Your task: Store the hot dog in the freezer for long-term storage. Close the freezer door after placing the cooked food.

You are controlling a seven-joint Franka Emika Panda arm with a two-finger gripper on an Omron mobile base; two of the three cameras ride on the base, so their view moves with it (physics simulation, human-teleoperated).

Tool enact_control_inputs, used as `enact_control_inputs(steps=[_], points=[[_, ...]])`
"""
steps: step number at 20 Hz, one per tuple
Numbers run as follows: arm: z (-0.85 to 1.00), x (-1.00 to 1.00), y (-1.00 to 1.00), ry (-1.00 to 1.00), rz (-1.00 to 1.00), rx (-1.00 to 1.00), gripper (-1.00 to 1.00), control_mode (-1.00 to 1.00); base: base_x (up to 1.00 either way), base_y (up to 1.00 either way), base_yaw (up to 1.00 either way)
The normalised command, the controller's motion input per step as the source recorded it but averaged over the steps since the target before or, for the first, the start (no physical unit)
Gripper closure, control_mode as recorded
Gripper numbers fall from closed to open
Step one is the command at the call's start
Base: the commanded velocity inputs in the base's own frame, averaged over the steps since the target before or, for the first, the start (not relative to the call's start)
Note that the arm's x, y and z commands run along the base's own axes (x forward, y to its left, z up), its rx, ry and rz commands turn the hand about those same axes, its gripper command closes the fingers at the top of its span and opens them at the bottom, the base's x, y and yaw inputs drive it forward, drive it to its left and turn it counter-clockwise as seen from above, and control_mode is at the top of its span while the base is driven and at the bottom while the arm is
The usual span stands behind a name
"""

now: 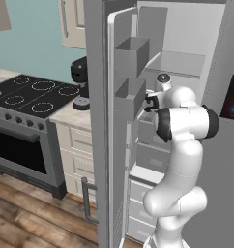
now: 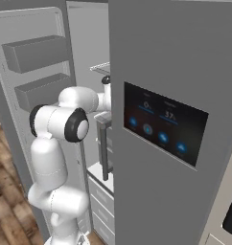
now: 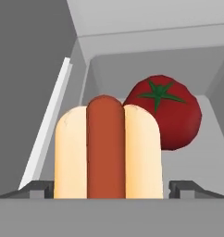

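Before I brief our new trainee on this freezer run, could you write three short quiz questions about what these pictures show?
1. True or false: the tall matte grey freezer door stands open.
2. In the hand view, what lies just behind the small tan bun with the red-orange sausage?
A. a round red tomato with a green star-shaped top
B. a yellow banana
C. a white mug
3. Fill in: the tool's two dark fingertips sit on either ___ of the bun.

Key:
1. True; its grey box-shaped bins face the arm.
2. A, the tomato.
3. Side, wide apart; whether they touch it is unclear.
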Motion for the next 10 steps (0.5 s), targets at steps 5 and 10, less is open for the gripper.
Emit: enact_control_inputs(steps=[5, 10], points=[[0.03, -0.05, 0.24, -0.03, 0.00, -0.01, -1.00, -1.00, 0.00, 0.00, 0.00], [0.11, -0.19, 0.19, -0.09, 0.00, -0.01, -1.00, -1.00, 0.00, 0.00, 0.00]])
